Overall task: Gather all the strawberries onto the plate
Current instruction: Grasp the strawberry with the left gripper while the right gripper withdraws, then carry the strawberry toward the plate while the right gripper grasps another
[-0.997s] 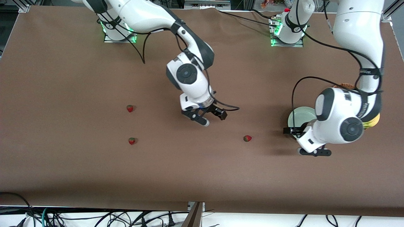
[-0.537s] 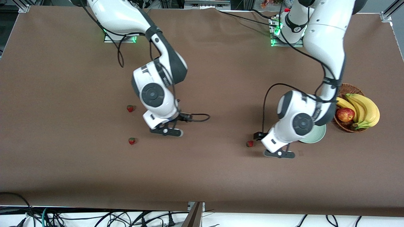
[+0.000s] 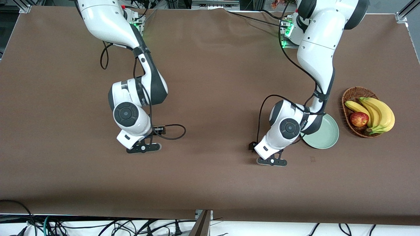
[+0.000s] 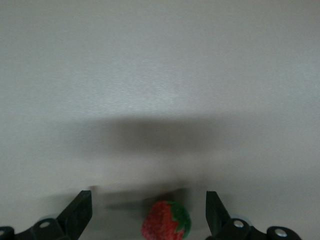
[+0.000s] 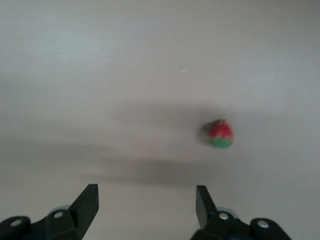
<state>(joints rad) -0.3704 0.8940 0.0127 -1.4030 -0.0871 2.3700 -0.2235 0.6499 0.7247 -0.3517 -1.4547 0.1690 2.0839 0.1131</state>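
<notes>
A red strawberry (image 4: 166, 220) with a green cap lies on the brown table between the spread fingers of my left gripper (image 4: 148, 200), which is open and low over it; in the front view this gripper (image 3: 271, 161) hides the berry. The pale green plate (image 3: 325, 134) sits beside it, toward the left arm's end. My right gripper (image 5: 146, 195) is open with nothing between its fingers. Another strawberry (image 5: 220, 134) lies ahead of it, off to one side. In the front view the right gripper (image 3: 143, 148) and its wrist cover the strawberries at that end.
A brown wicker basket (image 3: 352, 95) with an apple (image 3: 359, 119) and bananas (image 3: 380, 113) stands next to the plate at the left arm's end. Black cables hang from both wrists. Bare brown table (image 3: 210, 183) lies between the two grippers.
The left arm swung off the plate and came down around the nearby strawberry. The right arm moved toward its own end and now covers the two strawberries there.
</notes>
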